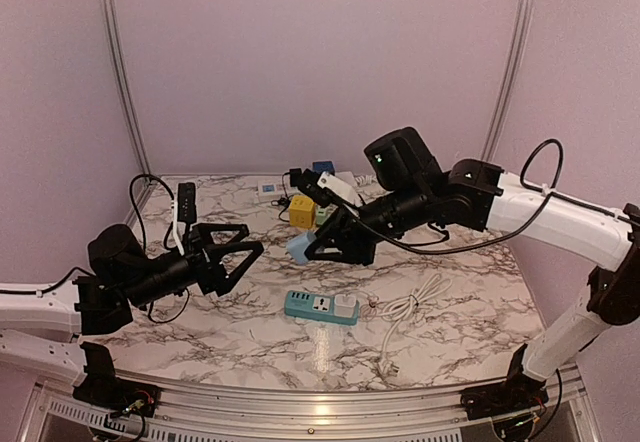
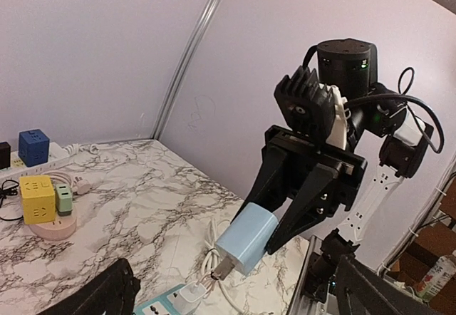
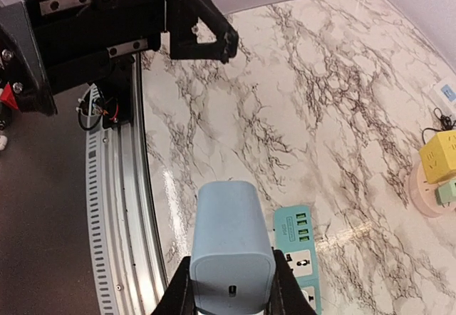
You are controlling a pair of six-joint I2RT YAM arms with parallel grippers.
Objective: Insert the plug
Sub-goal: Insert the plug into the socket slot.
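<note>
**Inspector:** State of the right gripper (image 1: 306, 248)?

**Assessor:** Clamped narrow on the blue plug adapter (image 1: 299, 249), one finger on each flat side. In the right wrist view the adapter (image 3: 231, 258) fills the space between the fingers.

**Inspector:** Position against the power strip (image 1: 320, 307)?

**Assessor:** Raised clear above the strip, towards its left end and slightly behind it, not touching. The strip lies flat on the table with its length running left to right. A white plug (image 1: 345, 308) already occupies its right end.

**Inspector:** Axis of the adapter?

**Assessor:** Tilted. In the left wrist view its lower end points down and towards the strip (image 2: 160, 304). I judge that to be the pin end, though the pins themselves are too small to confirm.

**Inspector:** Left gripper (image 1: 252, 239)?

**Assessor:** Spread wide and empty, well to the left of the strip and above table level. The right arm is the nearer.

**Inspector:** What the move requires?

**Assessor:** In my judgement, bringing the axis upright over a free socket, then lowering.
</note>
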